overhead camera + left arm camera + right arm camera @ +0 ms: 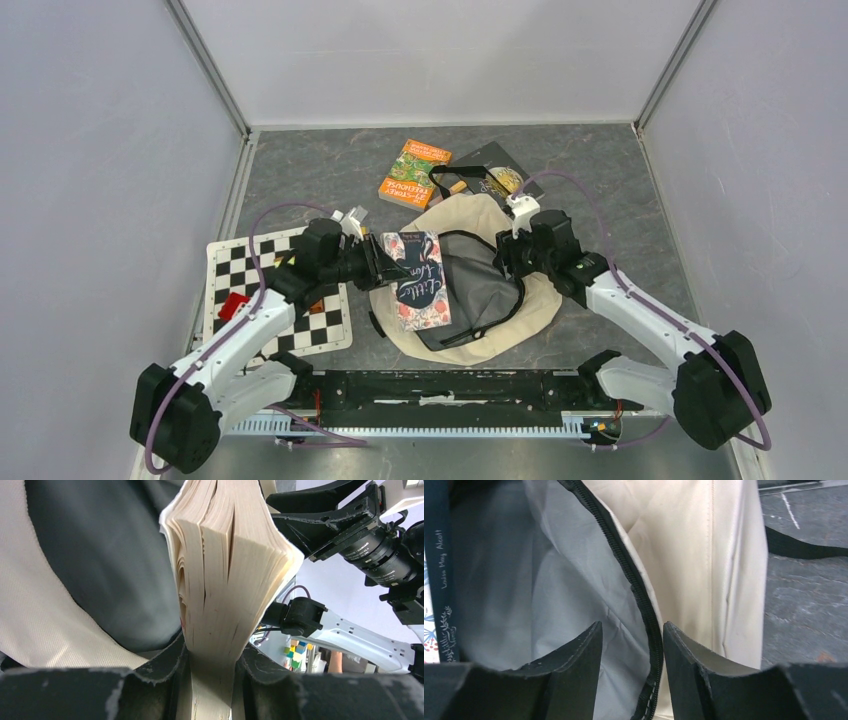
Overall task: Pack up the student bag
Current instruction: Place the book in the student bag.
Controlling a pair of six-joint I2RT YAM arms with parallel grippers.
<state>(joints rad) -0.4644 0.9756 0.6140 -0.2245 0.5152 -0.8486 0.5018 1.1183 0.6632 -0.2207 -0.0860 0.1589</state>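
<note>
Over the cream fabric student bag [520, 310], left hand [212, 665] pinches a thick paperback [420, 280]; right hand [631, 645] is open around its zippered rim.

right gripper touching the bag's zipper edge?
Not gripping it yet. The right wrist view shows the right gripper with its fingers either side of the student bag's zippered rim, still open around it.

Student bag [545, 300]: cream fabric, grey lining, black zip. Book [420, 280] w/ navy cover, white script, pink-red floral edges; cream pages. Mat [240, 275]: blk/white checks, red piece [232, 305] on it. 2nd book [412, 173]: orange + green pattern. Tabletop [300, 170]: mottled grey.
</note>
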